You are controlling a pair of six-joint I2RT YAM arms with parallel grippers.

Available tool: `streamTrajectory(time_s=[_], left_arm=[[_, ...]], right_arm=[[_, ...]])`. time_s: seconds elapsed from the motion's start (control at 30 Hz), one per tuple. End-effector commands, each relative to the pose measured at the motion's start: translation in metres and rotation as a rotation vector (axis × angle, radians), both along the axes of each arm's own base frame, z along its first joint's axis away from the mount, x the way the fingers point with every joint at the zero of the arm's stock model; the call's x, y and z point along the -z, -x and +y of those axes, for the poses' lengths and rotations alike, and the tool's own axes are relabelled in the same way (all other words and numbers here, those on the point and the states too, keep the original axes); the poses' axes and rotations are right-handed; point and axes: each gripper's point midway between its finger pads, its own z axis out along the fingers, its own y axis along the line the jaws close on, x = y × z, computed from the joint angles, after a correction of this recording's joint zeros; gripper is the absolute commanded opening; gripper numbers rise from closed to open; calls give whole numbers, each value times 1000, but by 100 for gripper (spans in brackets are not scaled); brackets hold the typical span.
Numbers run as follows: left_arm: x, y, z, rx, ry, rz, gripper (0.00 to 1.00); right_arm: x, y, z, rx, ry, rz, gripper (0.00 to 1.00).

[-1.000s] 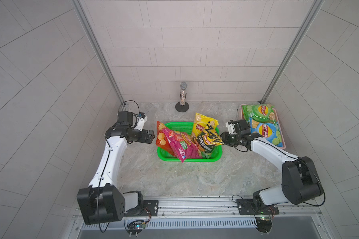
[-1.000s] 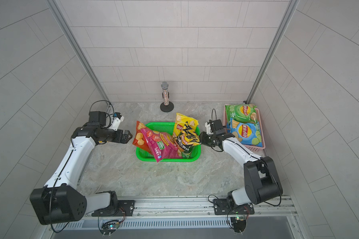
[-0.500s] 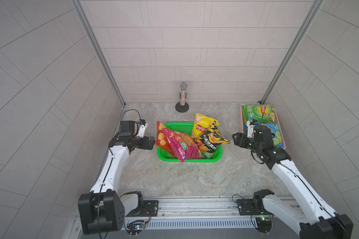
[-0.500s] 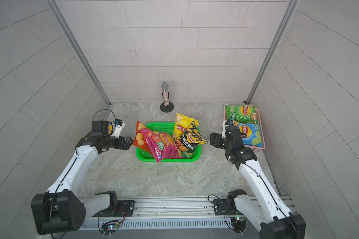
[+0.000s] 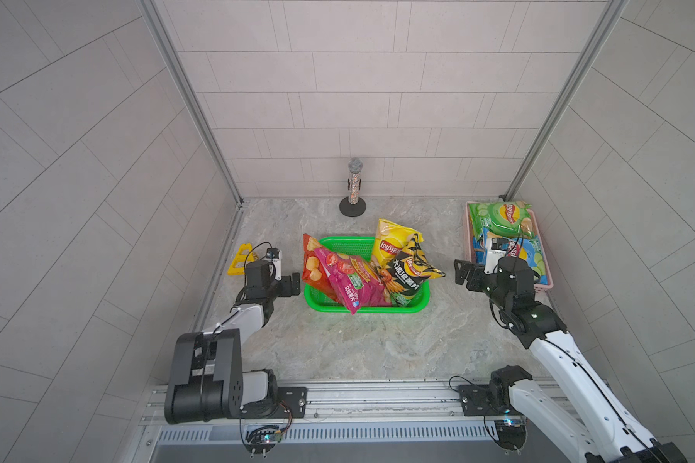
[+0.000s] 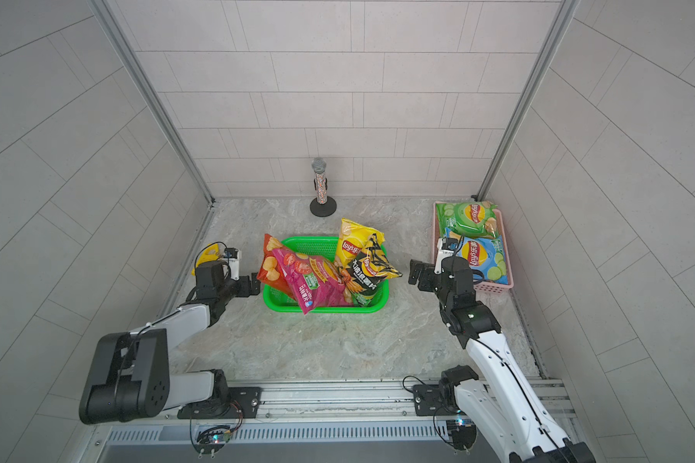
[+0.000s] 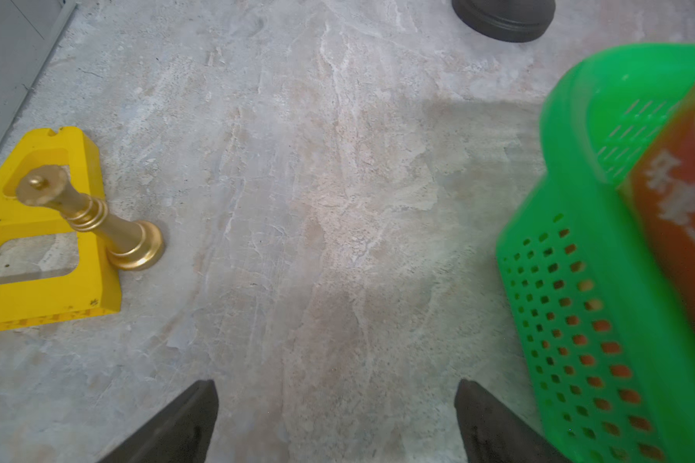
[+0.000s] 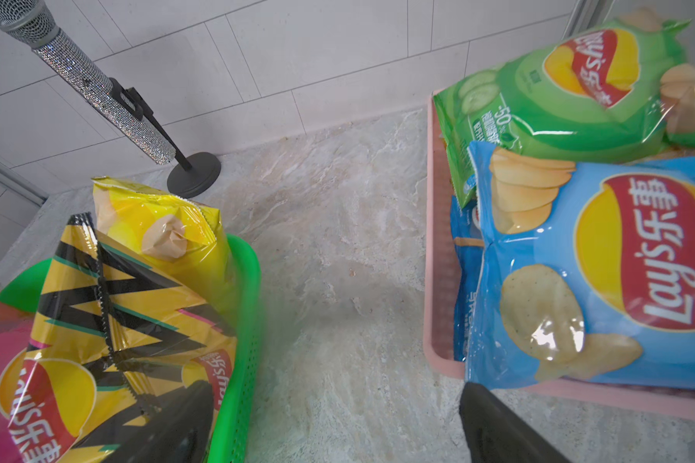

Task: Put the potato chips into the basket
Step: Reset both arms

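R claw (image 5: 466, 275) open, empty, btwn basket (image 5: 378, 309) & pink tray (image 8: 434, 260).

Pale grey tiled walls (image 5: 358, 100), aluminium corner posts (image 5: 193, 104), marbled beige-grey floor (image 5: 358, 348), soft even light.

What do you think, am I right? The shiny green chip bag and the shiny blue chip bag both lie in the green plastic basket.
Not quite. The shiny green chip bag and the shiny blue chip bag both lie in the pink plastic basket, not the green plastic basket. The right wrist view shows it.
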Motion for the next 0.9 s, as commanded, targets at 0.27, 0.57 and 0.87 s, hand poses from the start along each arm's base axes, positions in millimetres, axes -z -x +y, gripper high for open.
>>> streamTrajectory(time_s=[0.27,0.57,0.87], left_arm=[[-15,-42,17,-151,-58,-231,100],[-14,-43,13,-166,-122,-182,100],[-13,-43,13,-166,-122,-181,100]], right_arm=[[31,-28,-18,11,247,-157,100],[85,-64,-38,-6,255,-172,100],[116,-83,-44,-18,264,-222,100]])
